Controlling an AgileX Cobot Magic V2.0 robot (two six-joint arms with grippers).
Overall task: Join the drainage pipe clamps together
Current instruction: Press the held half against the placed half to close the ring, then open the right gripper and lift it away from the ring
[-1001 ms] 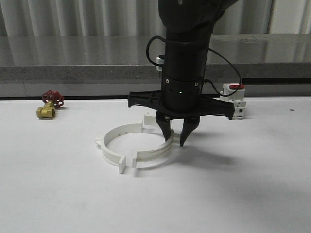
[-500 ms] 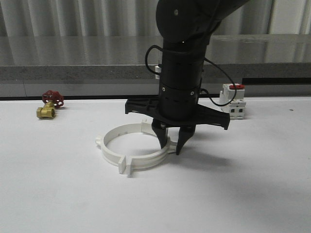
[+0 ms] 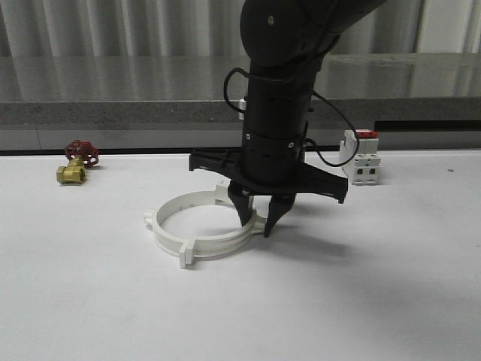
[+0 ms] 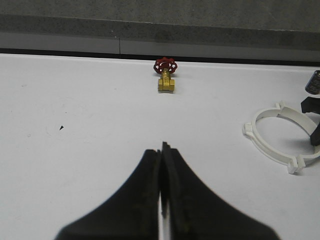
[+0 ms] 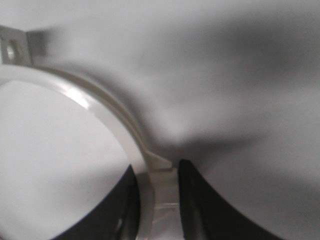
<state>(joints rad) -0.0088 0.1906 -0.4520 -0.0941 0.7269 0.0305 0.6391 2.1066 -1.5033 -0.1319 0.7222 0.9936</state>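
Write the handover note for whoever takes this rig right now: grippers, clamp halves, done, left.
Right gripper: pointing down, fingers straddling the wall of the right-hand white plastic semicircular clamp half; in the right wrist view the wall sits between the pads, apparently gripped.
Left gripper: shut, empty, hovering above the white table, away from the ring.
Left-hand white clamp half: flat on the table; its near tabs meet the other half's.
Done: the halves form one ring shape.
Left: the far joint behind the right arm is hidden; check it, press both joints, release.
Brass valve with red handwheel and white red-topped switch: untouched.

My right fingers (image 3: 255,220) now sit further left, pushing the right half-ring (image 3: 225,242) against the left half-ring (image 3: 169,218), gap closed.
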